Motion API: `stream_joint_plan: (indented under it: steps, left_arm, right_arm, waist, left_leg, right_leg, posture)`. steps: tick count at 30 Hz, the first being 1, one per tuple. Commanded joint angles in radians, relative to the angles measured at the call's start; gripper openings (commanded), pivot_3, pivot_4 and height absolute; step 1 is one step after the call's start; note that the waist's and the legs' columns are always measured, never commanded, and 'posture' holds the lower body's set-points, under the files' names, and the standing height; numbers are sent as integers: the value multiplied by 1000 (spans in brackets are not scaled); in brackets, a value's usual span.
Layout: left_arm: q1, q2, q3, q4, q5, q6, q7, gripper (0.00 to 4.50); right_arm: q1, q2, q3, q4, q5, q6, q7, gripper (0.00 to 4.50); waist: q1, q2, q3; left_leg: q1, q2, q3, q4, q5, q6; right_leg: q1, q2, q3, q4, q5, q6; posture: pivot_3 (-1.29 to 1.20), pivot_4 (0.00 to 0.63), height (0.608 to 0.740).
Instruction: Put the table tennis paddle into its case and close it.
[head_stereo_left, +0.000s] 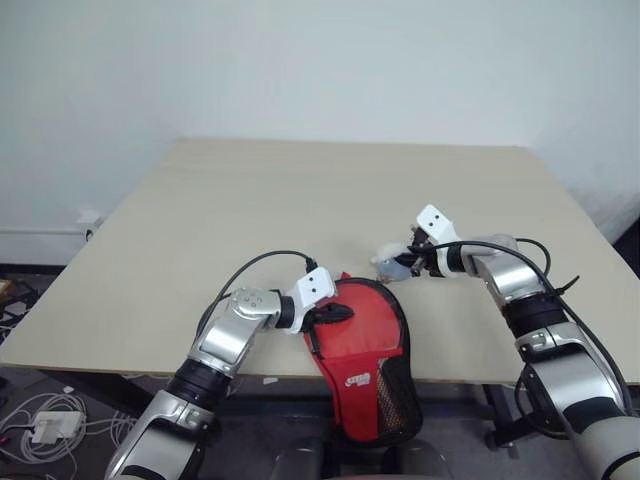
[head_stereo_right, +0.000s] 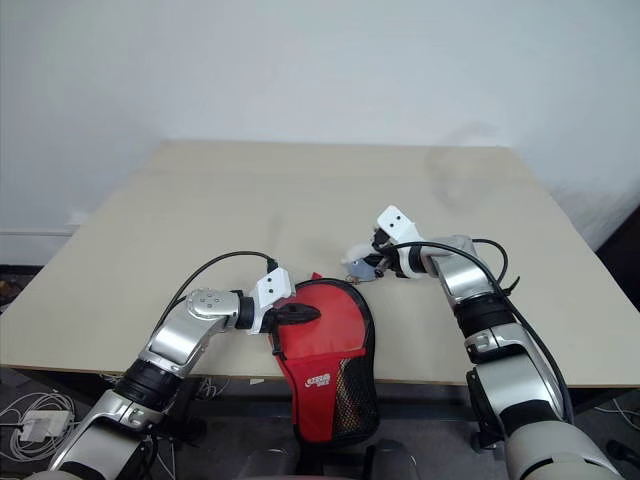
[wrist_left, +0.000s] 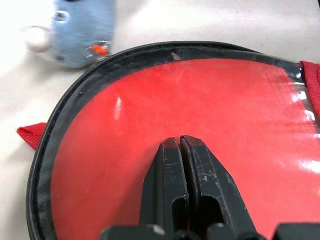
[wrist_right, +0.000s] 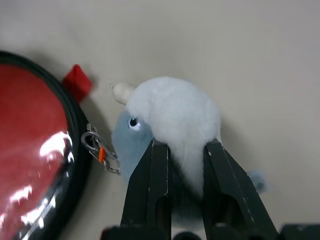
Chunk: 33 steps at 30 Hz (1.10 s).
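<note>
The red case (head_stereo_left: 365, 345) lies at the table's front edge, its narrow end with white logo and black mesh pocket hanging over the edge. A glossy red face (wrist_left: 150, 115) fills its black zipper rim (wrist_left: 65, 110); I cannot tell whether that face is the table tennis paddle or the cover. My left gripper (head_stereo_left: 340, 313) is shut, its tips resting on this red face (wrist_left: 180, 142). Just beyond the case's far rim, my right gripper (wrist_right: 185, 145) is shut on a small white and blue plush toy (wrist_right: 175, 110). A metal ring and chain (wrist_right: 97, 150) join the toy to the rim.
The beige table (head_stereo_left: 300, 200) stretches bare beyond the case to a white wall. A red fabric tab (wrist_right: 77, 80) sticks out of the case's rim near the toy. Cables and a white adapter (head_stereo_left: 45, 428) lie on the floor at the left.
</note>
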Motion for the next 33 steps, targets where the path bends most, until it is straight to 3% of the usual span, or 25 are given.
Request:
stream_joint_plan:
  steps: [1,20,33]
  left_arm:
    - [69,1,-50,129,59,-14,13,0]
    - [105,-19,5,255,16,-84,-10,0]
    - [89,-5,-5,260,23,-78,-54,0]
  right_arm:
    - [-3,-40,-41,-76,17,32,8,652]
    - [213,-298,-121,-349,121,157,116,652]
    - [496,-505,-142,-698,314,158,353,652]
  waist:
    - [1,2,-2]
    - [22,14,-17]
    - [22,14,-18]
  left_leg:
    - [0,0,0,0,0,0]
    - [2,-1,-2,3,-5,9]
    - [5,0,-5,4,-12,20]
  right_leg:
    - [0,-1,0,0,0,0]
    - [4,-2,-1,-1,-4,7]
    - [9,-2,-2,-4,-7,9]
  posture:
    - [0,0,706]
    - [0,0,706]
    - [0,0,706]
